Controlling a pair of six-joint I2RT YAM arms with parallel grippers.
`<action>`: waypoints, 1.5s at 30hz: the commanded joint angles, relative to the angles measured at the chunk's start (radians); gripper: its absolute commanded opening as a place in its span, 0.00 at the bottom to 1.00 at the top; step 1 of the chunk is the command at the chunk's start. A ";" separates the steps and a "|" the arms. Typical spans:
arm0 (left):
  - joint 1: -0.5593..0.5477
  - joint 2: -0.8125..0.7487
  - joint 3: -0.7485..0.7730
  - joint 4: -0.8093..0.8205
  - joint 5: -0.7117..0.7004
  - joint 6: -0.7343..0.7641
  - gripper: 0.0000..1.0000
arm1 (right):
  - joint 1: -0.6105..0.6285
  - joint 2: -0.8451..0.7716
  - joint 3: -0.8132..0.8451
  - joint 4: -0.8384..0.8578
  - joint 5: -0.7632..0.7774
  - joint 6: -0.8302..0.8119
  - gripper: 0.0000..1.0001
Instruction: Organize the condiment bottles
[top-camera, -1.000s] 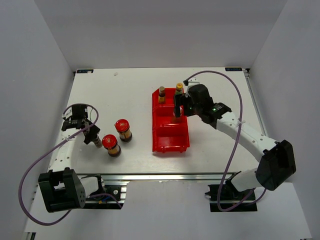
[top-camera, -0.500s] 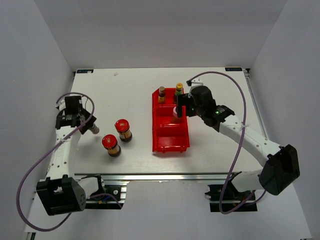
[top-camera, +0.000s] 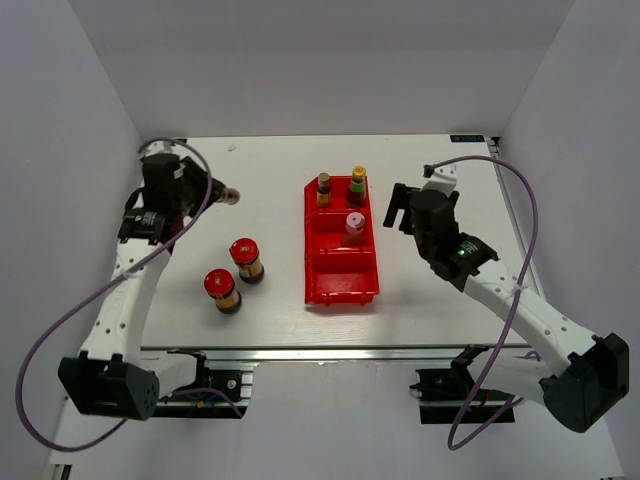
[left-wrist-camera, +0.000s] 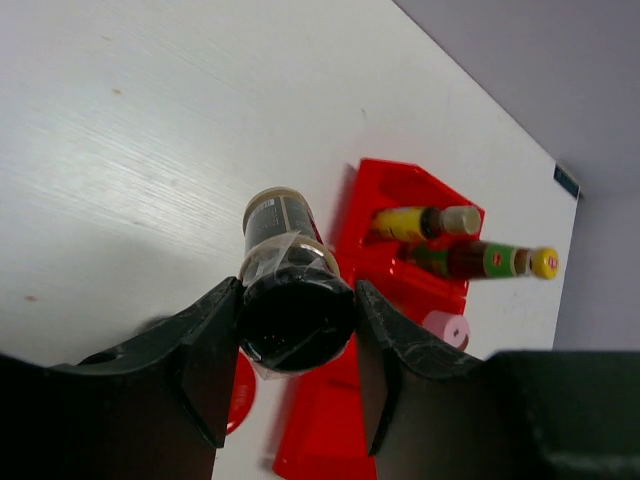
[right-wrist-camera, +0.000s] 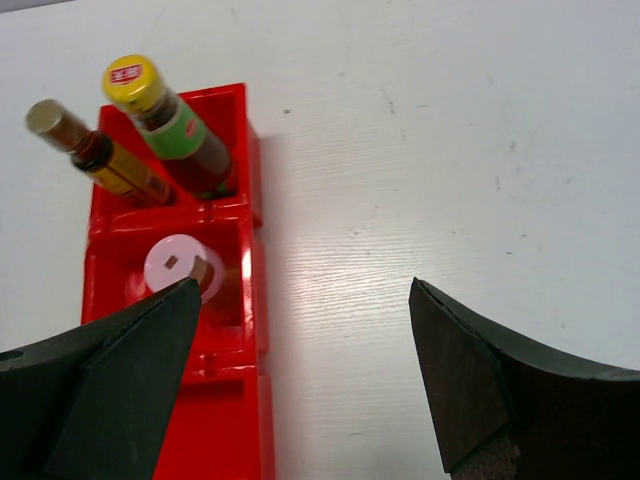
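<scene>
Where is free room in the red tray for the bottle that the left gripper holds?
In the red tray, the near compartment is bare, beside the middle one holding the pink-capped bottle. The far compartment is crowded: the yellow-capped bottle and a yellow-labelled bottle stand there.

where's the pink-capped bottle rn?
Top view, right of centre: the pink-capped bottle stands in the middle compartment of the red tray, nearer than the yellow-capped bottle and brown-capped bottle in its far compartment.
</scene>
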 joint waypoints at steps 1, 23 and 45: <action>-0.159 0.086 0.070 0.058 -0.023 -0.012 0.25 | -0.016 -0.035 -0.022 0.027 0.122 0.054 0.89; -0.528 0.542 0.301 0.021 -0.074 0.075 0.27 | -0.095 -0.044 -0.075 -0.038 0.076 0.066 0.89; -0.591 0.744 0.466 -0.129 -0.109 0.129 0.36 | -0.126 -0.032 -0.083 -0.041 0.042 0.064 0.89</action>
